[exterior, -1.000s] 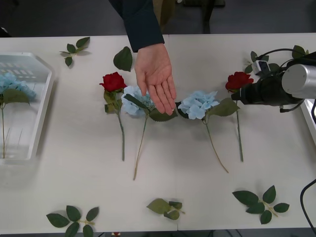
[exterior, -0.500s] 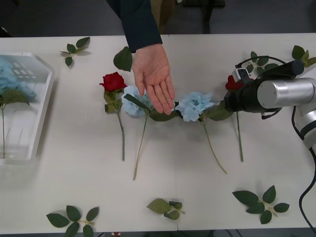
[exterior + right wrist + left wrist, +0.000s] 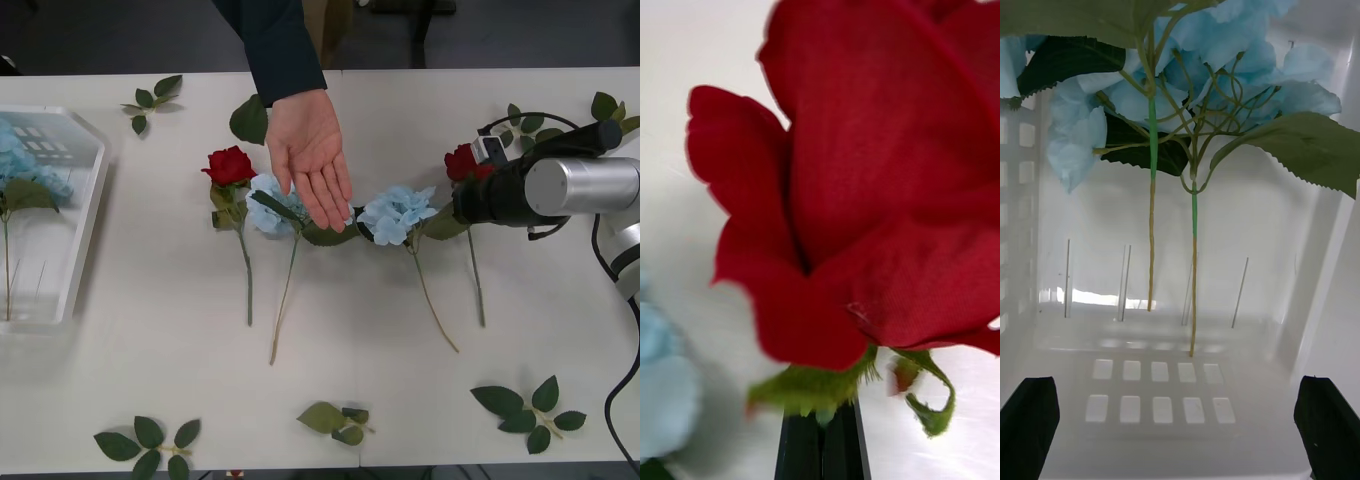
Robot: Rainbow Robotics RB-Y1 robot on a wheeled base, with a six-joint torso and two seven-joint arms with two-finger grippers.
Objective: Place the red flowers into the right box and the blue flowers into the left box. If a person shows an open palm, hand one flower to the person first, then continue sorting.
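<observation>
Right, the person's hand point(image 3: 312, 158) is stretched over the middle of the table point(image 3: 400, 380), palm up, fingers spread flat and gripping nothing, fingertips just above a blue flower point(image 3: 272, 203). A second blue flower point(image 3: 398, 212) lies just beside it, and a red rose point(image 3: 230, 166) rests on the far side of the hand. Over at the table's right, the right gripper point(image 3: 466, 198) has its black fingers point(image 3: 822, 442) pinched together directly under the head of the other red rose point(image 3: 464, 161), apparently on the stem, though the contact itself is hard to make out. Its stem trails down across the table. At the left edge, the left box point(image 3: 85, 210) holds two blue flowers point(image 3: 1195, 67), and the left gripper point(image 3: 1180, 427) hangs over that tray, fingers wide apart.
</observation>
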